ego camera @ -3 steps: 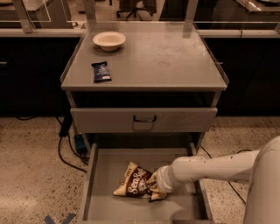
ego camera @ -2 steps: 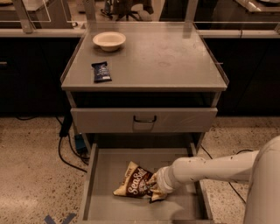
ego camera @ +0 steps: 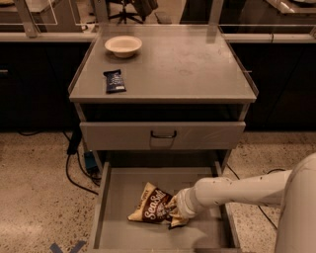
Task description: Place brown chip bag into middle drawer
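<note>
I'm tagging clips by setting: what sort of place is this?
Probably an office or lab workspace: a grey metal drawer cabinet on a speckled floor, counters behind, and an office chair's base. The gripper is down in the open middle drawer, at the brown chip bag.

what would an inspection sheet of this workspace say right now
surface: grey cabinet top, mostly bare
job's things: bag lies on the floor of the open drawer, left of centre
clutter: bowl at the top's back left; snack bar in front of it, near the left edge
gripper: gripper is inside the drawer at the bag's right end, arm coming in from the right
cables: black cable on the floor left of the cabinet
surroundings: shut drawer front above the open drawer; speckled floor with blue tape; dark counters behind
</note>
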`<state>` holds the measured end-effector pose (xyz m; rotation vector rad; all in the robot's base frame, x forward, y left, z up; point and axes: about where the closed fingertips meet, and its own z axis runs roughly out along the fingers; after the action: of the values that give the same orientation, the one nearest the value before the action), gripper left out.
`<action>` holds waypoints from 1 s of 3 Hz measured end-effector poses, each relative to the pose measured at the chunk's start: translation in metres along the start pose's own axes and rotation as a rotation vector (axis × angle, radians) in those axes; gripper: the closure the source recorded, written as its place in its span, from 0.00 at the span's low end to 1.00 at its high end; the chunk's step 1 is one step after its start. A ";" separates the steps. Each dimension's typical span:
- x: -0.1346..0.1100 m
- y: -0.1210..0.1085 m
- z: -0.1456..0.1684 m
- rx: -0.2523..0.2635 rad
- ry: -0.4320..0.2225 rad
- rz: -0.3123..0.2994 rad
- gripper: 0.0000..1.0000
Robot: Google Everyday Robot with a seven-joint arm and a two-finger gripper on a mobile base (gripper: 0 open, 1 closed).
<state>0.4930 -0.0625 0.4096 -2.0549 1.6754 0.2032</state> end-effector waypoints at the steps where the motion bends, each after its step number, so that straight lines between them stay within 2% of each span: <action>1: 0.000 0.000 0.000 0.000 0.000 0.000 0.26; 2: 0.000 0.000 0.000 0.000 0.000 0.000 0.03; 3: 0.000 0.000 0.000 0.000 0.000 0.000 0.00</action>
<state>0.4929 -0.0624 0.4096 -2.0550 1.6754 0.2034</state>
